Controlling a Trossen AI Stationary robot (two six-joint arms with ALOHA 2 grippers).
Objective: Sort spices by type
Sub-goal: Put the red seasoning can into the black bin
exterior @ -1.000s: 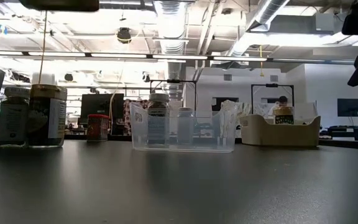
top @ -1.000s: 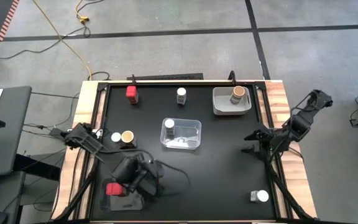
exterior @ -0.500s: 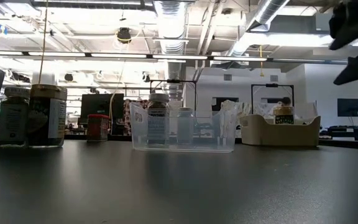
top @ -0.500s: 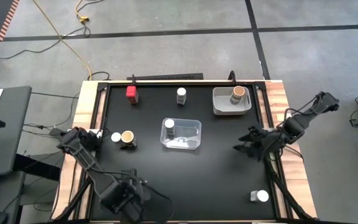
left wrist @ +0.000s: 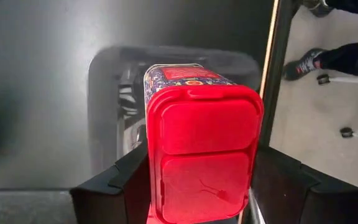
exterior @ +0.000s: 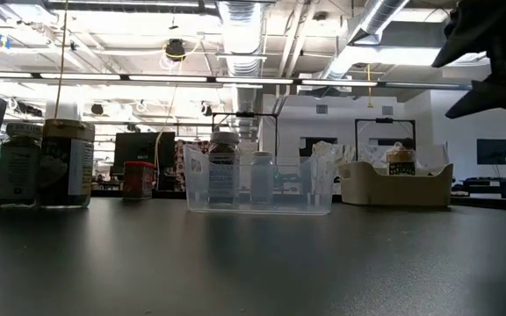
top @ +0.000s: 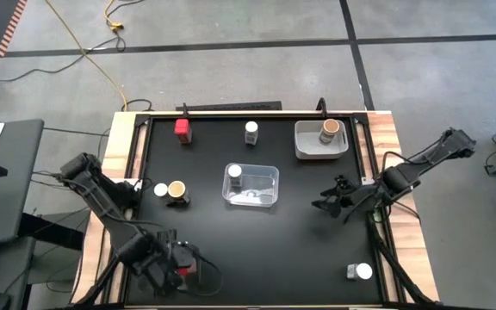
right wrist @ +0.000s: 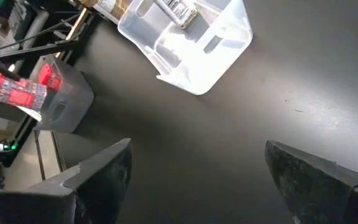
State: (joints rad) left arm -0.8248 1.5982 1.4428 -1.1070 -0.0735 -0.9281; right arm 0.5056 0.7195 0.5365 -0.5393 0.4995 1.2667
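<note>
My left gripper (top: 175, 269) hangs at the table's near-left corner, shut on a red boxy spice (left wrist: 201, 124) above a grey tray (left wrist: 107, 106). My right gripper (top: 328, 205) hovers open over bare table, right of the clear tray (top: 251, 185). That tray holds one white-lidded jar (top: 234, 172). A tan jar (top: 329, 129) stands in the far grey tray (top: 306, 148). On the table stand a red box (top: 182, 129), a white-lidded jar (top: 251, 131), a white-lidded jar and tan jar pair (top: 169, 189), and one more white-lidded jar (top: 362, 272). My left gripper pinches the red box between its two fingers (left wrist: 126, 180), which lie on the opposite sides of the box's lid end (left wrist: 160, 186). The fingers come from above, pointing down. The red lid (left wrist: 204, 124) faces the wrist camera. The box is lifted clear over the grey tray.
The right wrist view shows the near-left grey tray (right wrist: 67, 99) with another red box (right wrist: 50, 78) at it. Between the clear tray and the table's near edge is open black surface. Wooden rails run along the left and right table edges (top: 399, 146).
My left gripper has swung from just right of the near-left tray toward the table's near edge, and the red box now shows at its fingers. My right gripper has moved from the right edge toward the table's middle, still open.
</note>
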